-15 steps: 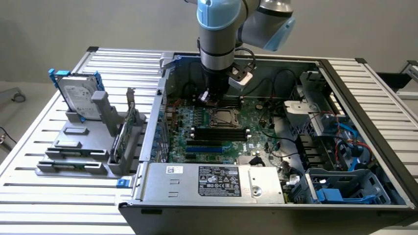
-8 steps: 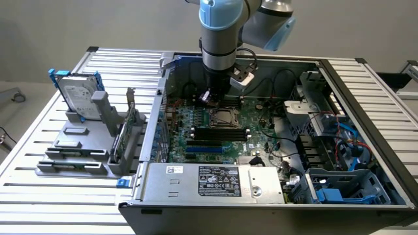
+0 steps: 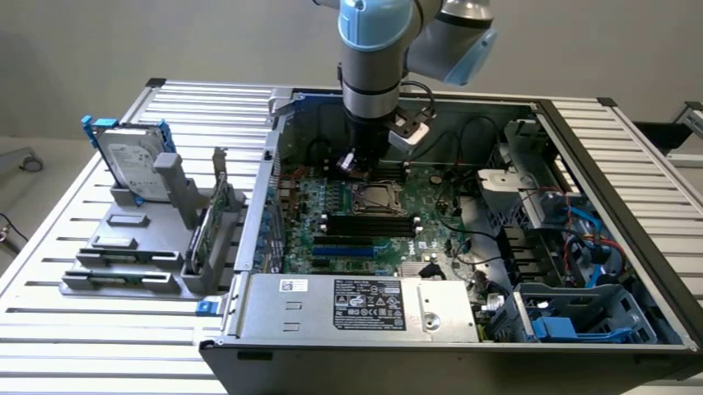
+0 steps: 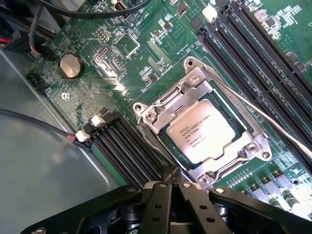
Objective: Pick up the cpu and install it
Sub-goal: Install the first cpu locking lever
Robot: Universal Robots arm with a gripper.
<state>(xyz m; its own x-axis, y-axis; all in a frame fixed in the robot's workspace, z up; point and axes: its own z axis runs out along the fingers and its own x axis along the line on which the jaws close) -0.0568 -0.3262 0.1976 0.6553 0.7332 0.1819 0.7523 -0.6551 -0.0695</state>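
The cpu (image 4: pixel 202 130) is a small square chip with a silvery top. It lies flat inside the metal socket frame (image 4: pixel 195 80) on the green motherboard, also seen in the exterior view as the cpu (image 3: pixel 371 196). My gripper (image 4: pixel 170 179) is shut with nothing between its black fingers, which meet just beside the socket's edge, off the chip. In the exterior view my gripper (image 3: pixel 351 167) hangs low inside the open computer case, just behind the socket.
A thin lever wire (image 4: pixel 253 114) runs past the socket. Black memory slots (image 3: pixel 368 224) lie in front of it. The power supply (image 3: pixel 363 304) fills the case's near side. A hard drive with blue rails (image 3: pixel 132 164) stands on a grey rack at the exterior view's left.
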